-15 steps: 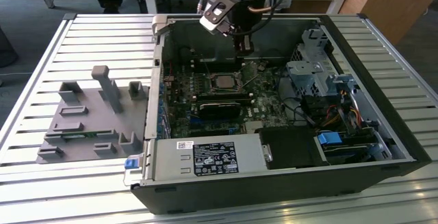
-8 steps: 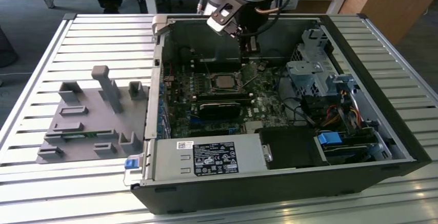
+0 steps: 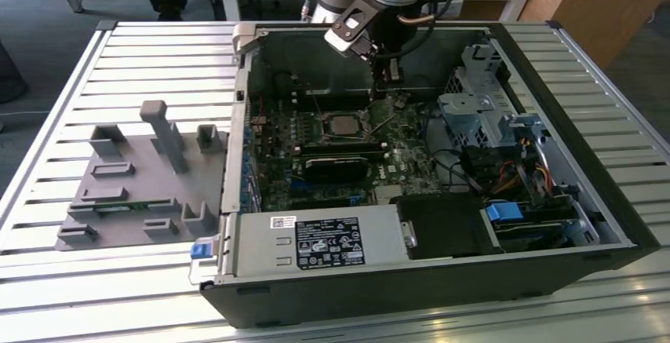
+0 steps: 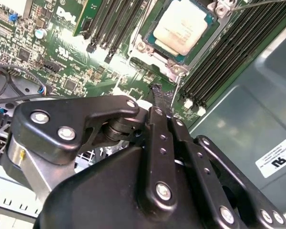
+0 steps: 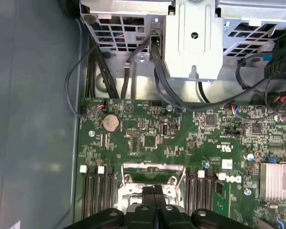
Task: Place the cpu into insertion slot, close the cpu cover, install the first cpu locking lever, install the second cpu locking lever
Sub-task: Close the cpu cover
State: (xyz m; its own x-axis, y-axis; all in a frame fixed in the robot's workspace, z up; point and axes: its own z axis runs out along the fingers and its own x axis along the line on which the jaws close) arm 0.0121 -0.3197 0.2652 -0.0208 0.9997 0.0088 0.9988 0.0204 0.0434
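Observation:
The cpu lies flat in the insertion slot on the green board, its pale metal top showing. The silvery cpu cover frames it and looks folded down. My gripper hangs inside the case just behind the socket, fingers pointing down. In both wrist views the black fingers are pressed together with nothing seen between them, and the gripper sits at the socket's edge. A thin wire locking lever runs right beside the fingertip. Another lever sticks out past the socket's far corner.
A black heatsink block lies in front of the socket. Memory slots flank it. The drive cage with cables stands on the exterior view's right, and the power supply in front. A grey fixture sits on the slatted table.

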